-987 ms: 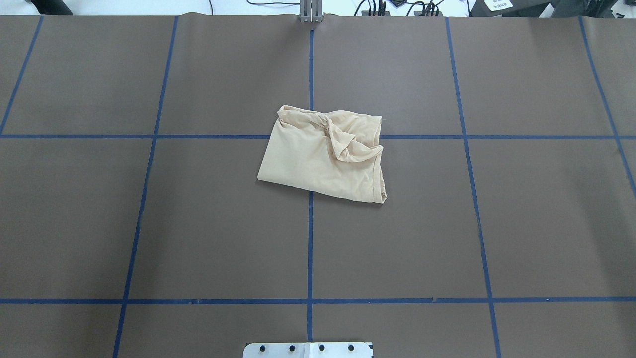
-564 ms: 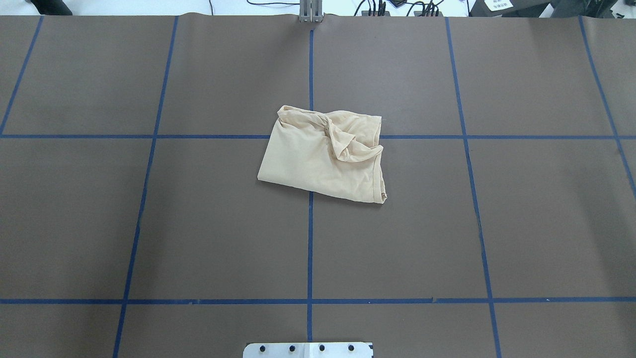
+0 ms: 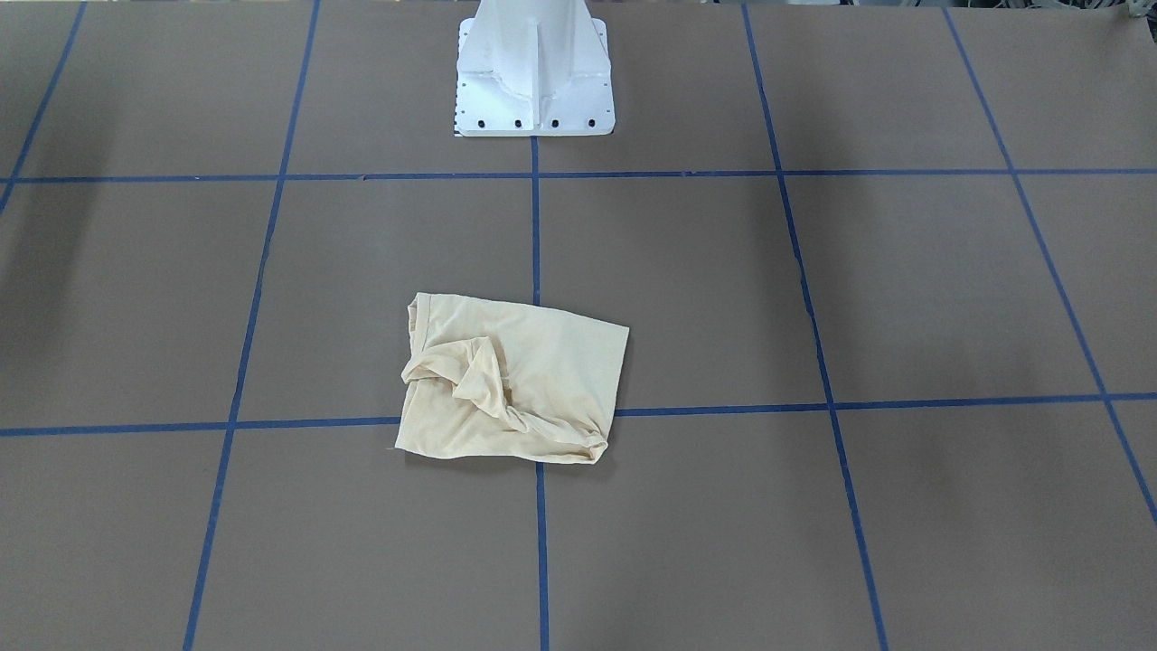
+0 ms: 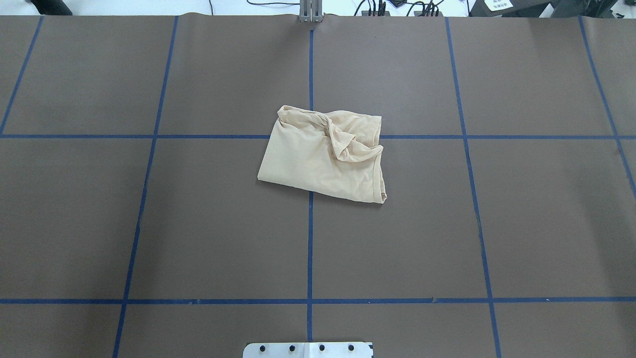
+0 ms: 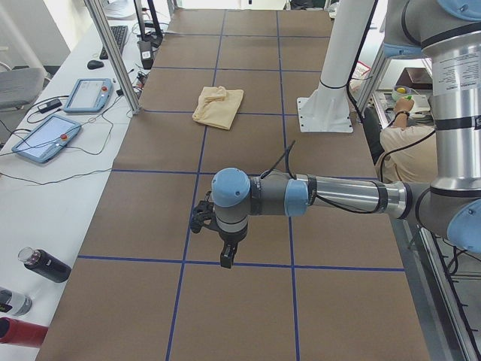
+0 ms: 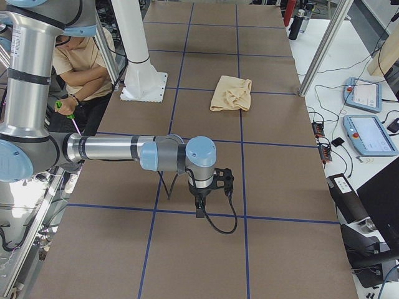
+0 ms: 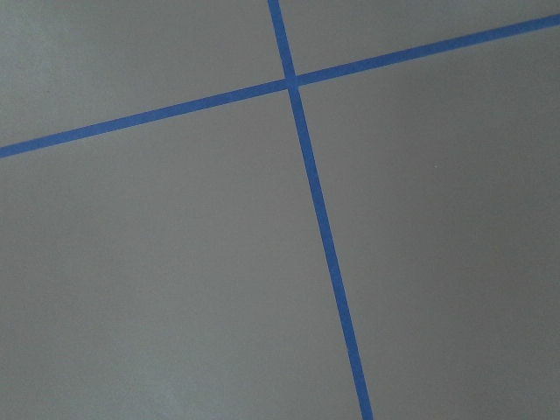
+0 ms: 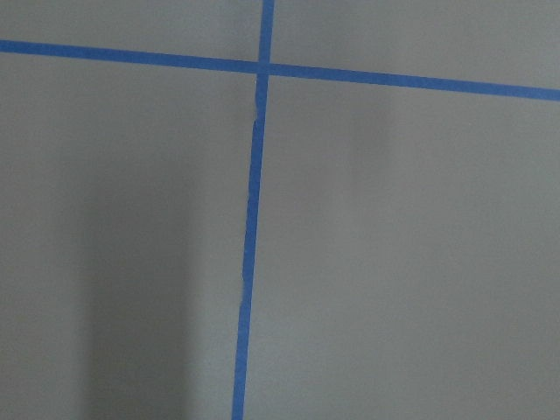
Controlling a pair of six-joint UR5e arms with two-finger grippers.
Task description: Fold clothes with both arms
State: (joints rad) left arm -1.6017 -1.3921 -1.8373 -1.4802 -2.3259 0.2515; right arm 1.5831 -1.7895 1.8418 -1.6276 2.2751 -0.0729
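One T-shirt (image 4: 318, 159), frame centre. Two robot arms: left arm (image 5: 346, 197), right arm (image 6: 112, 149). One pedestal base (image 3: 533, 72), top centre. Two tablets, left edge: upper tablet (image 5: 98, 94), lower tablet (image 5: 43, 138). Three bottles, lower left: black bottle (image 5: 43, 265), pale bottle (image 5: 11, 302), red bottle (image 5: 19, 331). One person (image 5: 413, 150), right edge.

the left arm (image 5: 338, 197) stretches its forearm out level, well off to the pedestal base's (image 5: 325, 113) left, with the wrist turned so the left gripper (image 5: 225, 261) points straight down. the right arm (image 6: 112, 149) mirrors this pose well off to the pedestal base's right, forearm level and the right gripper (image 6: 199, 213) pointing down. whether either gripper's fingers are apart or together cannot be told from these side views.
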